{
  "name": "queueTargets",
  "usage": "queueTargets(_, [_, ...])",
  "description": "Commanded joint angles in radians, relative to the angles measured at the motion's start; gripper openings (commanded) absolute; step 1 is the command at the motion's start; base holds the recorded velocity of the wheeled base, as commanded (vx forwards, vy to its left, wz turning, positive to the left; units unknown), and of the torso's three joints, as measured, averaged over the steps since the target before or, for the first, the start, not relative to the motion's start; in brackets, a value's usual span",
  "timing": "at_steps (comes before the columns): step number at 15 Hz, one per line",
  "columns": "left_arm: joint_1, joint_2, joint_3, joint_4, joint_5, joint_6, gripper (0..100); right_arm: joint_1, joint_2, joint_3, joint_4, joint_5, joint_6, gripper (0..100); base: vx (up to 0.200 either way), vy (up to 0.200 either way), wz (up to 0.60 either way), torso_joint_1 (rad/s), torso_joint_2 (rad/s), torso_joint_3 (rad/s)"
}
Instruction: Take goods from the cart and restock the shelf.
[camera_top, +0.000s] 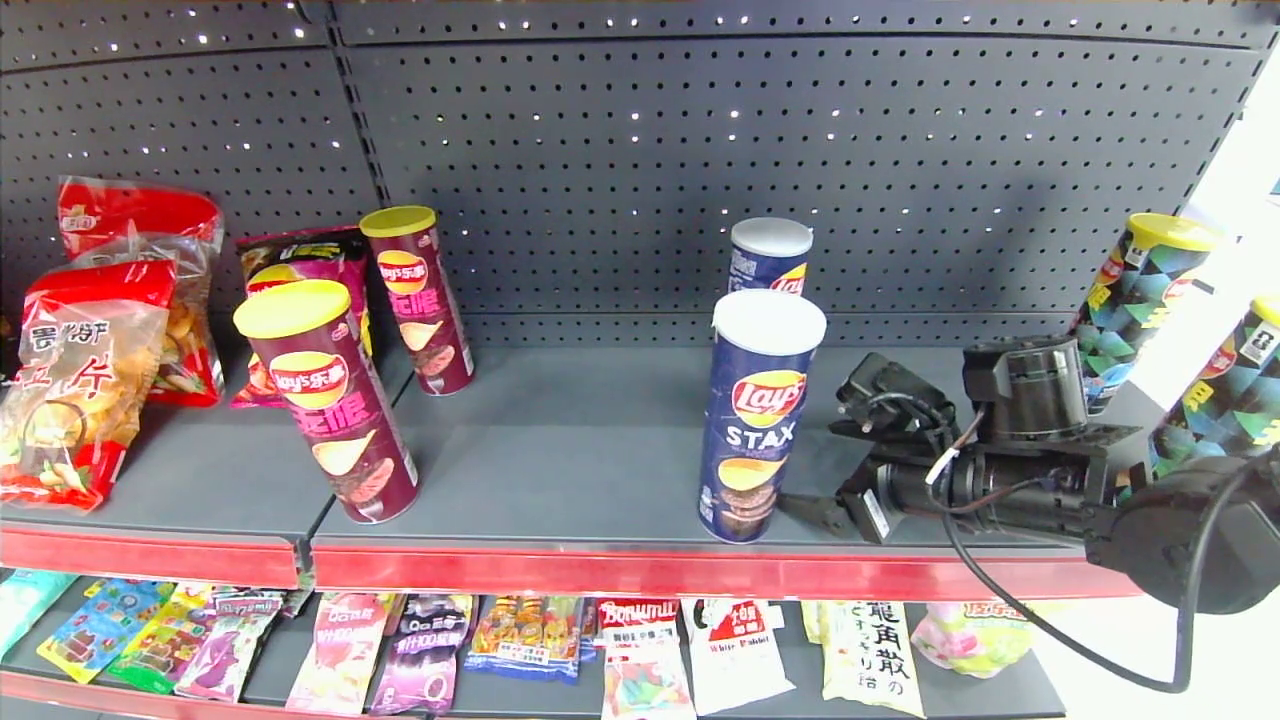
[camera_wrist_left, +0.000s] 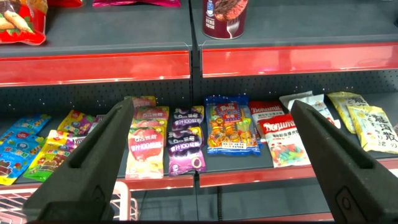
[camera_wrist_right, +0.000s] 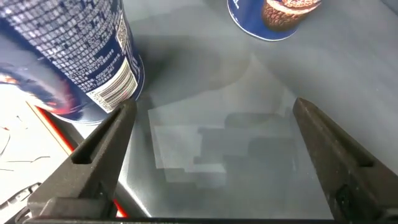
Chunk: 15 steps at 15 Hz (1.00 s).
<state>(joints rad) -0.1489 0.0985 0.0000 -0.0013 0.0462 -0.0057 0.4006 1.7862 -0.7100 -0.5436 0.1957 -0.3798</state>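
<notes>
**Upper shelf: both claws empty, right one beside the blue canister**

The right gripper is hanging low over the upper shelf. Its jaws are standing wide apart and holding nothing, with bare grey shelf showing between them. One of its fingers is sitting just beside the front blue canister, and I cannot tell whether they are touching.

That canister is standing upright near the shelf's red front lip, white lid on. A second blue canister is standing upright behind it, close to the pegboard back wall.

To the left, two maroon canisters with yellow lids are standing upright, one at the front and one farther back. Snack bags are leaning at the far left. At the far right, two patterned canisters are standing.

The left gripper is facing the lower shelf. Its jaws are also spread wide and empty. Flat candy packets are lying in a row along that shelf.
</notes>
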Motion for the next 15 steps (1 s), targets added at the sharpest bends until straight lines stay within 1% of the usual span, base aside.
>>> queueTargets(1, [0.000,0.001,0.000,0.000,0.000,0.000,100,-0.005,-0.022,0.012,-0.001,-0.027,0.030,100,0.000,0.000,0.00,0.000,0.00,0.000])
queueTargets(2, [0.000,0.001,0.000,0.000,0.000,0.000,100,-0.006,-0.033,0.014,-0.001,-0.036,0.041,100,0.000,0.000,0.00,0.000,0.00,0.000])
queueTargets(4, [0.000,0.001,0.000,0.000,0.000,0.000,100,-0.009,-0.122,0.037,0.001,-0.059,0.084,100,0.000,0.000,0.00,0.000,0.00,0.000])
queueTargets(6, [0.000,0.001,0.000,0.000,0.000,0.000,100,-0.022,-0.215,0.096,0.002,-0.062,0.088,100,0.000,0.000,0.00,0.000,0.00,0.000])
queueTargets(8, [0.000,0.001,0.000,0.000,0.000,0.000,100,-0.022,-0.357,0.202,0.005,-0.065,0.104,100,0.000,0.000,0.00,0.000,0.00,0.000])
queueTargets(9, [0.000,0.001,0.000,0.000,0.000,0.000,100,-0.019,-0.429,0.256,0.010,-0.065,0.133,100,0.000,0.000,0.00,0.000,0.00,0.000])
queueTargets(10, [0.000,0.001,0.000,0.000,0.000,0.000,100,-0.017,-0.472,0.291,0.011,-0.065,0.144,100,0.000,0.000,0.00,0.000,0.00,0.000])
queueTargets(11, [0.000,0.001,0.000,0.000,0.000,0.000,100,-0.020,-0.574,0.377,0.011,-0.062,0.147,100,0.000,0.000,0.00,0.000,0.00,0.000])
queueTargets(13, [0.000,0.001,0.000,0.000,0.000,0.000,100,-0.055,-0.783,0.531,0.011,-0.048,0.145,100,0.000,0.000,0.00,0.000,0.00,0.000])
queueTargets(15, [0.000,0.001,0.000,0.000,0.000,0.000,100,-0.089,-0.898,0.603,0.013,-0.004,0.145,100,0.000,0.000,0.00,0.000,0.00,0.000])
